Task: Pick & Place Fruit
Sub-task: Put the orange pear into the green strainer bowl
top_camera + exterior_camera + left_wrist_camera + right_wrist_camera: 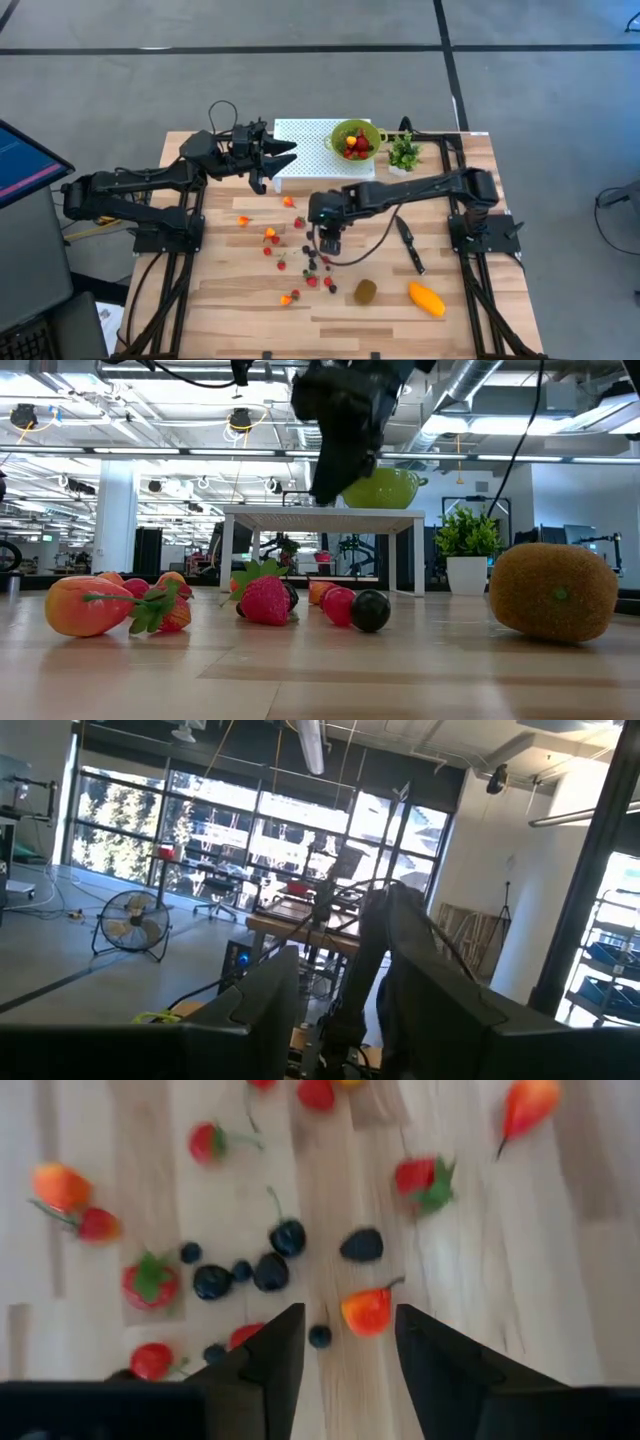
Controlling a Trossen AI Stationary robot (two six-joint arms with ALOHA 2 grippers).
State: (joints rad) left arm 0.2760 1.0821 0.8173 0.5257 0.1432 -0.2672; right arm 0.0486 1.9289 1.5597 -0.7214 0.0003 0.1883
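While the left gripper (283, 155) waits raised near the white perforated stand (305, 150) at the back of the table (240, 320), its 2 fingers parted with nothing between them, we see the right gripper (329, 244) hanging over the scattered fruit at the table's middle. Its jaws stand apart and empty in the right wrist view, and just ahead of the fingertips lies a small orange-red piece (367, 1310) beside a tiny dark berry (320, 1336). Strawberries (150, 1280) and more dark berries (271, 1271) spread around them. Nearer the front edge we see the brown kiwi (365, 291) and the orange-yellow mango (427, 298). A green bowl (355, 139) on the stand already holds some red fruit.
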